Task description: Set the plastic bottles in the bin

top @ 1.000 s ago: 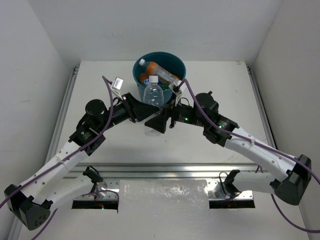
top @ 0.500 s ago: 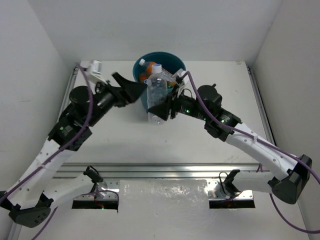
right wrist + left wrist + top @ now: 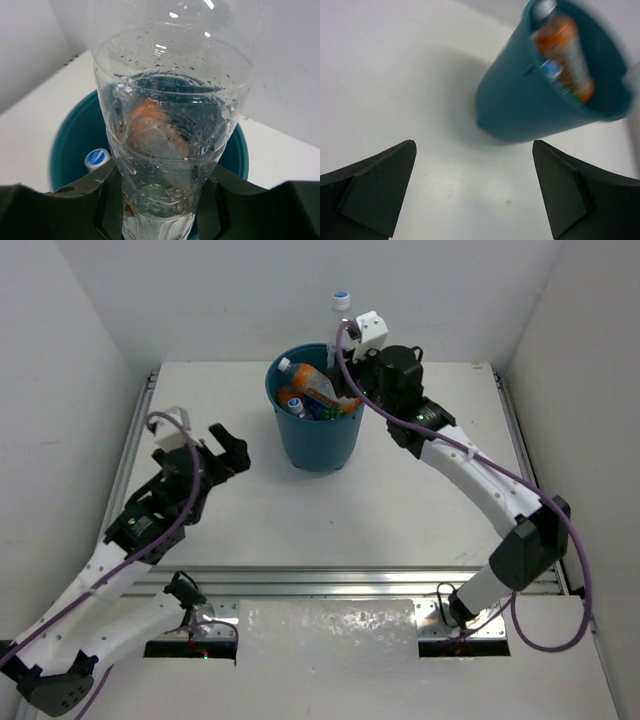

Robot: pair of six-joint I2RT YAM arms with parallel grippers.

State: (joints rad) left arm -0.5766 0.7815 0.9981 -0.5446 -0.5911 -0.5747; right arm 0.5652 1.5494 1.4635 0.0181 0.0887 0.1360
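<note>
The bin is a dark teal bucket at the back middle of the table. In it lie plastic bottles: an orange one and one with a blue cap. My right gripper is raised at the bin's right rim, shut on a clear bottle wet with droplets. Its cap stands high against the back wall. In the right wrist view the bin lies beneath the bottle. My left gripper is open and holds nothing. It hangs left of the bin, above bare table.
White walls close in the table at the left, back and right. A metal rail runs across the near edge, and a side rail runs along the left.
The clear bottle passed from left gripper to right. The left opened and drew back left. The right closed on the bottle and lifted it over the bin.
</note>
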